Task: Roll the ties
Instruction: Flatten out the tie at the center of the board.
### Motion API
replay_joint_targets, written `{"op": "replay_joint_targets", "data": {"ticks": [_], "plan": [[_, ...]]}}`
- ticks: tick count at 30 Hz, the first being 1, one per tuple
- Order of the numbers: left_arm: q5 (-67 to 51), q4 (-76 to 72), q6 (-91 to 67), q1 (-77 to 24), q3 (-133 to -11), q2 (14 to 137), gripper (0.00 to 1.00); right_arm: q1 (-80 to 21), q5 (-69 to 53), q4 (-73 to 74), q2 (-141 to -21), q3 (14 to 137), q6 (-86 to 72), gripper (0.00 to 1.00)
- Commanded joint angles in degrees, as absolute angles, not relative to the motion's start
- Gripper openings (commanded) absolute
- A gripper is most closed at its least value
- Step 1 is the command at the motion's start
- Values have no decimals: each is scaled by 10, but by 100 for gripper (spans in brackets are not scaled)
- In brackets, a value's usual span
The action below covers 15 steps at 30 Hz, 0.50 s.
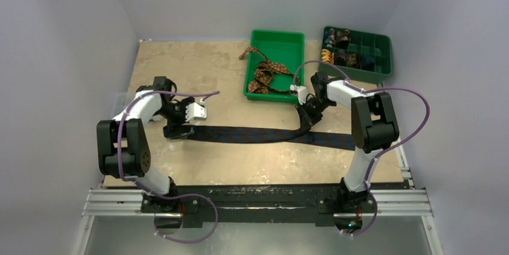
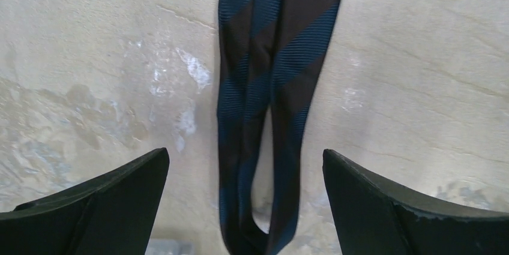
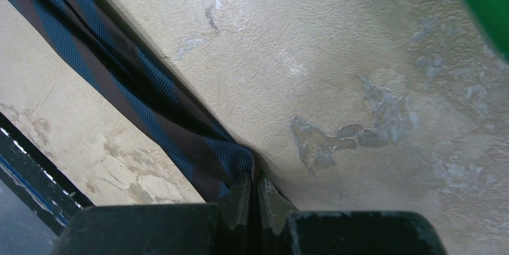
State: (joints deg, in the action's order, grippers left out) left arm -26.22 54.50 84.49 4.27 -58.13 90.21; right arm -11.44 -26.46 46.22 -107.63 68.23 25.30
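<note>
Tan tabletop, navy tie fold between wide-open left jaws, right jaws pinching it.

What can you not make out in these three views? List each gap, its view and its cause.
Top view: the striped tie's left end, hidden under the left pincer.
Top view: what fills the divided box, too small to tell.
Left wrist view: the tie's fold, cut off by the bottom edge.
Right wrist view: the fabric inside the shut right pincer, covered by its fingers.
</note>
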Motion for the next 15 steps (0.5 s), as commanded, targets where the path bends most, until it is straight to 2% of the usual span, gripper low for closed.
{"op": "replay_joint_targets", "data": {"ticks": [1,2,7,11,12,13,15], "plan": [[-229,488,883,15,-574,917,98,-108,-214,445,-1071,662,268,0],[-227,498,878,11,-582,922,95,-107,-211,445,-1074,658,272,0],[-201,617,895,-15,-631,957,58,-108,-187,442,-1079,645,293,0],[-201,683,888,-19,-631,956,40,-105,-161,446,-1048,608,333,0],[-201,699,881,-21,-629,955,28,-103,-154,446,-1039,598,348,0],[-200,712,876,-21,-626,954,20,-101,-147,447,-1030,589,358,0],[-202,739,874,-24,-616,947,8,-96,-132,447,-1016,577,378,0]]}}
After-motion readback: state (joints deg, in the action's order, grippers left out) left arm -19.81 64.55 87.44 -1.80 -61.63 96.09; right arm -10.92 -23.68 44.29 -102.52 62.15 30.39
